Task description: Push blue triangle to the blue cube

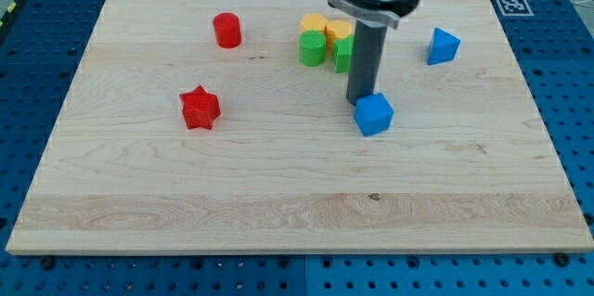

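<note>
The blue triangle (443,45) lies on the wooden board toward the view's upper right. The blue cube (374,113) sits near the board's middle, down and to the left of the triangle. My tip (359,100) rests on the board just at the cube's upper left corner, touching or almost touching it. The rod rises straight up from there to the arm's grey body at the view's top. The triangle is well to the right of my tip and a little higher in the view.
A cluster of two yellow blocks (326,28) and two green blocks (313,49) sits just left of the rod, one green block (342,54) partly hidden behind it. A red cylinder (226,31) is at upper left. A red star (200,108) is at left.
</note>
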